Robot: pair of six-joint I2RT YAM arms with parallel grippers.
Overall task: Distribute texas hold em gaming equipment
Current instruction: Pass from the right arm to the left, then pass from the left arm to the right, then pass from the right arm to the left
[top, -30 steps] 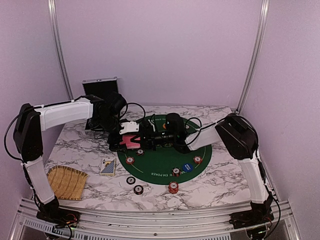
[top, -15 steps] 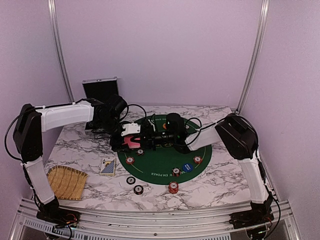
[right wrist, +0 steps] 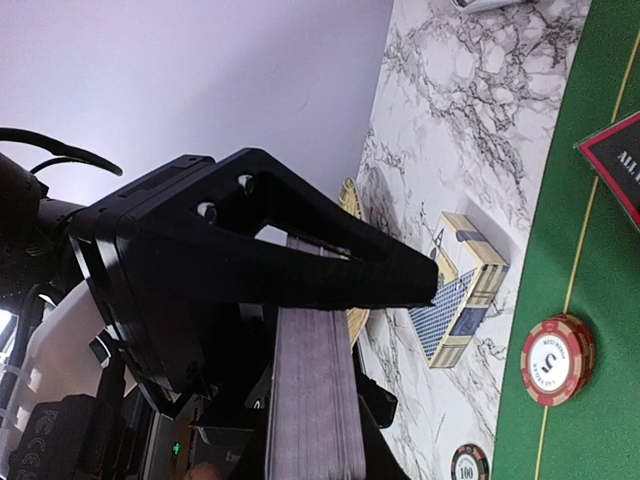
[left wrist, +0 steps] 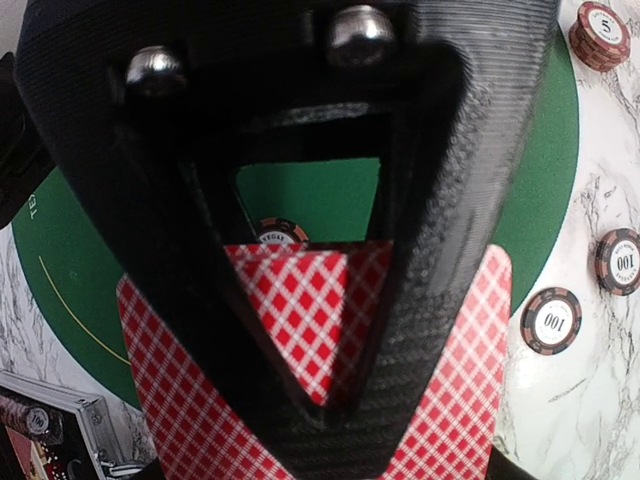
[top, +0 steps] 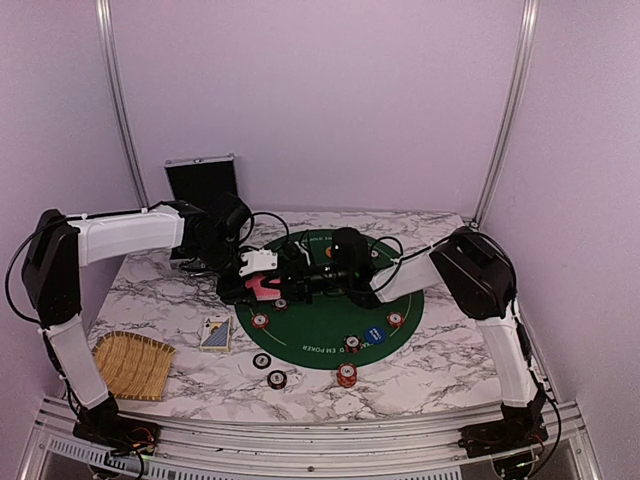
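Our left fingers (left wrist: 300, 150) and right fingers (right wrist: 300, 260) are both gripping the red-backed deck (left wrist: 450, 380). We are fearing uneven pulling scattering it.

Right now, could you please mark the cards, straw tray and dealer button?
cards (left wrist: 450, 380): left wrist, checked back
straw tray (top: 130, 365): top external, bare weave
dealer button (top: 377, 334): top external, blue face

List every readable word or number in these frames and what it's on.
"5": red chip.
"100": dark chip, seen upside down.
"100": second dark chip.
"100": another dark chip, right wrist view.
"ALL": plaque, cut off by the frame edge.
"EM POKER": green mat; the rest is too small to read.
Unreadable: orange-red chip; half-hidden chip behind the cards.
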